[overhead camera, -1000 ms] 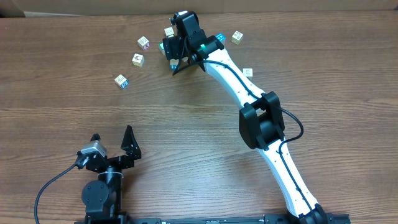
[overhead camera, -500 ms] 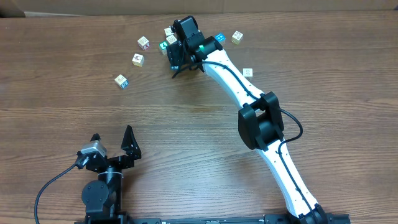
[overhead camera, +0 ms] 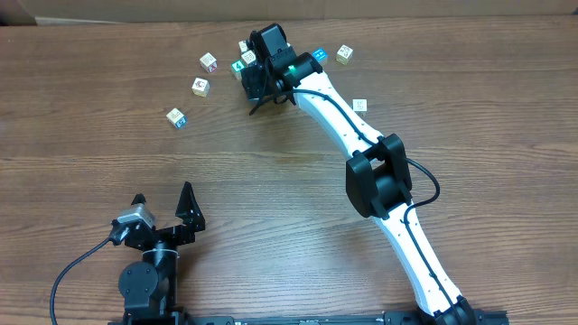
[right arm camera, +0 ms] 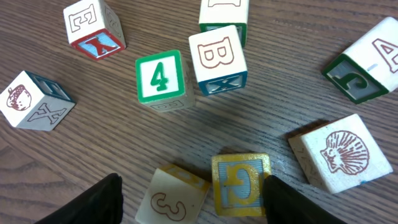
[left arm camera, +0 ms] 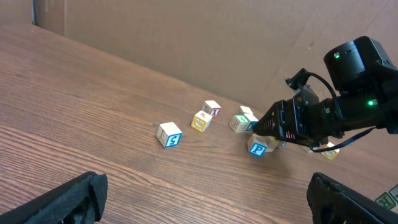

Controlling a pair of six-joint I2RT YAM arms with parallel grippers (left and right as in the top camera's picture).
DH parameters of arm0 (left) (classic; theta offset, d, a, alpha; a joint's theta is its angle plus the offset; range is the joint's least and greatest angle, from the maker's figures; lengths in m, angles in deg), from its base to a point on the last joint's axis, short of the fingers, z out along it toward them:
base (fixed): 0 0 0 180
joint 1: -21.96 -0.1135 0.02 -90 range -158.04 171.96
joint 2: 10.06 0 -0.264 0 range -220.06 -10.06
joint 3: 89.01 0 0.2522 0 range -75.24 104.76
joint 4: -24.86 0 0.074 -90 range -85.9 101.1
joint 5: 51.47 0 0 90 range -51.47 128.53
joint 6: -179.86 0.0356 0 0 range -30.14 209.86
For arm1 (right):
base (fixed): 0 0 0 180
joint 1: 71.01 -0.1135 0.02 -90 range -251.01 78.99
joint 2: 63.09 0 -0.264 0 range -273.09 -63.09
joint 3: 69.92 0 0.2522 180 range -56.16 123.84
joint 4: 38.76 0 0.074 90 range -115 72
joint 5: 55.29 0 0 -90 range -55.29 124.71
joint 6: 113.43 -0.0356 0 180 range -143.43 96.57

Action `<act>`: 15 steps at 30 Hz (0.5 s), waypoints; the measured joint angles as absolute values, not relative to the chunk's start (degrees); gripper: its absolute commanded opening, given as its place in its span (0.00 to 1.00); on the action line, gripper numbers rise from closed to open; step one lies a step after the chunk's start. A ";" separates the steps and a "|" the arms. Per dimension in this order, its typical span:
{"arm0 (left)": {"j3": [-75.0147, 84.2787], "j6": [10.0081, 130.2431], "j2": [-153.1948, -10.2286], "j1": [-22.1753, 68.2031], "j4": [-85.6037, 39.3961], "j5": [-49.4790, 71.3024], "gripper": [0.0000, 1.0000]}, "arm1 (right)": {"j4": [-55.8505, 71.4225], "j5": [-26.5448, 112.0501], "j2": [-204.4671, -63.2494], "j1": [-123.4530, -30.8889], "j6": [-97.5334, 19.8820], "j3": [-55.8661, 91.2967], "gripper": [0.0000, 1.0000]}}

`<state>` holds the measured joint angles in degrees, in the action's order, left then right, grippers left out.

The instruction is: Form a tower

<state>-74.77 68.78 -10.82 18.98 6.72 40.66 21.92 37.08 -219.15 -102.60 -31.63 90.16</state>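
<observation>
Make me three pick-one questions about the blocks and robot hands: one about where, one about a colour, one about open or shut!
1. Where is the yellow block? A between the fingers of the right gripper; B on top of another block; C alone, far from both grippers.
2. What colour frames the 4 block? A red; B green; C blue.
3. How is the left gripper? A shut on a block; B open, empty; C shut, empty.
Answers: 1 A, dark fingers flank it. 2 B, green border. 3 B, fingers spread, nothing between.
</observation>
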 measured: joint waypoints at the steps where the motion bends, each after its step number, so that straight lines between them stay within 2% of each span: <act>1: -74.77 68.80 -10.82 18.98 6.72 40.66 1.00 | 22.11 36.77 -219.15 -102.71 -31.57 90.31 0.71; 5: -74.77 68.80 -10.82 18.98 6.72 40.66 1.00 | 24.58 35.73 -219.09 -102.95 -31.55 91.21 0.67; 12: -74.77 68.80 -10.82 18.98 6.72 40.66 1.00 | 27.84 34.46 -218.59 -102.91 -32.31 91.21 0.30; 14: -74.77 68.80 -10.82 18.98 6.72 40.66 1.00 | 29.46 34.46 -218.26 -102.86 -32.92 91.21 0.28; 15: -74.77 68.80 -10.82 18.98 6.72 40.66 0.99 | 29.96 34.33 -218.19 -102.86 -33.49 91.21 0.24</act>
